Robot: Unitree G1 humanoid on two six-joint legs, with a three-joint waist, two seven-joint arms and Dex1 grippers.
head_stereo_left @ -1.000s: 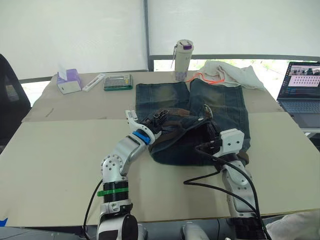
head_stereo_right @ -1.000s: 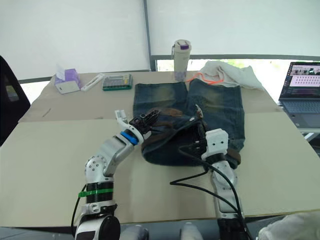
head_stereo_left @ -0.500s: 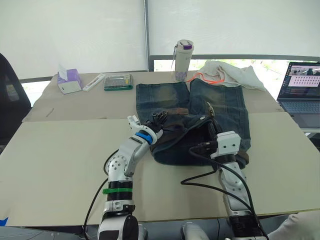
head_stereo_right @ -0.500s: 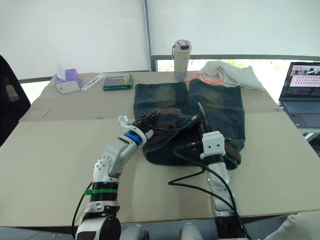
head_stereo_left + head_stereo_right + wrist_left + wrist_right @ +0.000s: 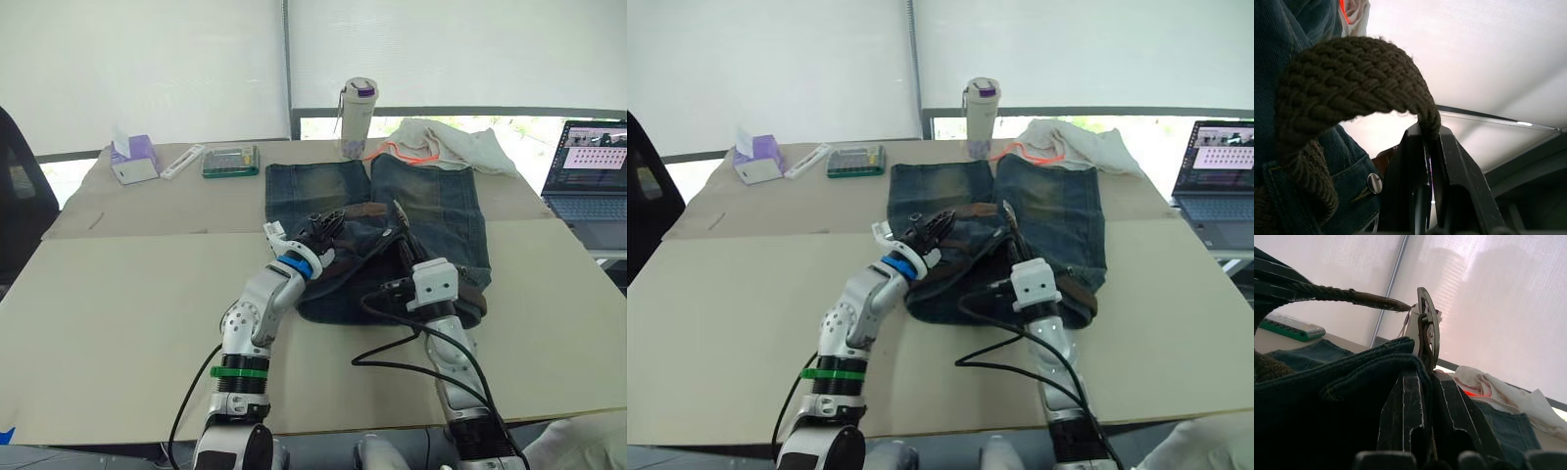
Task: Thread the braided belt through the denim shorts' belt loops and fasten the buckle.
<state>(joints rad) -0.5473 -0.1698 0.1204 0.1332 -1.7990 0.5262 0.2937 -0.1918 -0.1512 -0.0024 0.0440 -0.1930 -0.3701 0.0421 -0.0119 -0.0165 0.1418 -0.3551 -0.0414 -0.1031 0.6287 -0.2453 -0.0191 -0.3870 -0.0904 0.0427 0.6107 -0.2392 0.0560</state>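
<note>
Denim shorts (image 5: 431, 211) lie flat on the tabletop (image 5: 118, 294), legs pointing away from the robot and the waistband bunched up nearest it.

Braided belt (image 5: 1347, 73) runs along that raised waistband between the two grippers. In the left wrist view it arches up out of the denim and ends pinched between the fingers (image 5: 1459, 171) of the left gripper (image 5: 318, 227), which are clenched on it.

Right gripper (image 5: 404, 235) sits at the opposite side of the waistband. Its fingers (image 5: 1410, 406) are clamped on a fold of denim, and the belt end carrying the buckle (image 5: 1427, 330) stands upright just above them. The belt's tapered tip points toward the buckle frame from one side, not yet through it.

Risks:
- The strap is gripped only near the fingertips; tension along the waistband could pull it free.
- The buckle is likely held indirectly through the fabric, so it could tilt and the tip miss the frame.
- Whether every belt loop has been threaded cannot be told; the bunched denim hides them.

No legible brand, label or writing is found on the shorts or belt.
</note>
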